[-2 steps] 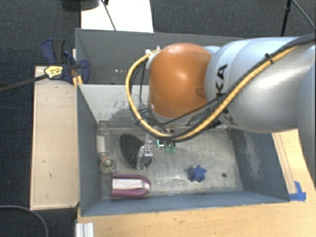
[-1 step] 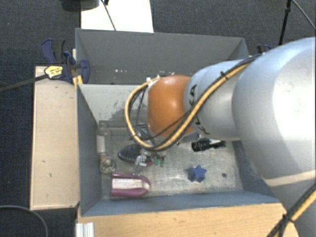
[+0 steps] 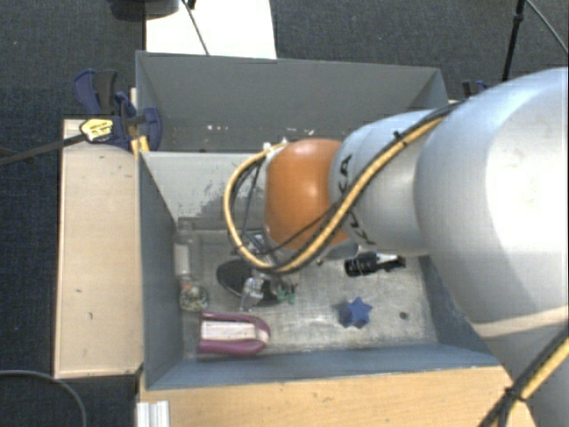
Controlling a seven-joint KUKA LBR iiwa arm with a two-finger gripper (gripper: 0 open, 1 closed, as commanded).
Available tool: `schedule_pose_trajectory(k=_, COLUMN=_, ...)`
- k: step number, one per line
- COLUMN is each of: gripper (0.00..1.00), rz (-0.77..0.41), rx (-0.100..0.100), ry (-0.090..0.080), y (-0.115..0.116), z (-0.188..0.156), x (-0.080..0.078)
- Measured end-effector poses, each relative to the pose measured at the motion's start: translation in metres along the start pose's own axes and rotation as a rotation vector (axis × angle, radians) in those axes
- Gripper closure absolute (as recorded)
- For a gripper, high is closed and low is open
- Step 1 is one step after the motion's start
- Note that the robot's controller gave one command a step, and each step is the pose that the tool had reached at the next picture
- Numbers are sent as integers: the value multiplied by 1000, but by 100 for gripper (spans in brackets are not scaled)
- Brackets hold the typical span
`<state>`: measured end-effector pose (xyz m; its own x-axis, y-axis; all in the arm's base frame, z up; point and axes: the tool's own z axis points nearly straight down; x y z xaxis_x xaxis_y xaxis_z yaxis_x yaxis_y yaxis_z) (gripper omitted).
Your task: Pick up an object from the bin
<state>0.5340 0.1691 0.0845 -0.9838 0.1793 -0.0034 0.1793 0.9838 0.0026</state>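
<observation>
My end effector point(image 3: 258, 289) is low over a dark flat disc point(image 3: 231, 278), left-centre in the bin point(image 3: 293, 105); I can't tell its opening or hold. Risk: the disc slides away, or I bump the purple-white case point(image 3: 233, 334).

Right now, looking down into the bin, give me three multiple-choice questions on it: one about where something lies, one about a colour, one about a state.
1. Where does the purple oblong case lie?
A. in the lower-left corner of the bin, as the view shows it
B. against the far wall
C. outside on the carpet

2. What colour is the small star-shaped thing?
A. red
B. blue
C. yellow

3. How does the black pen-like thing rest?
A. standing upright
B. lying flat on the floor
C. propped on the rim

Answers:
1 A, it lies along the near wall at the view's left.
2 B, it shows blue against the grey floor.
3 B, its whole length lies along the floor.
</observation>
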Motion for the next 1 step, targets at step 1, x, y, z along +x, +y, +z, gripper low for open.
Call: schedule_pose_trajectory(k=1, gripper=100, rz=53, rx=-3, ry=-5, y=5, z=-191, x=8)
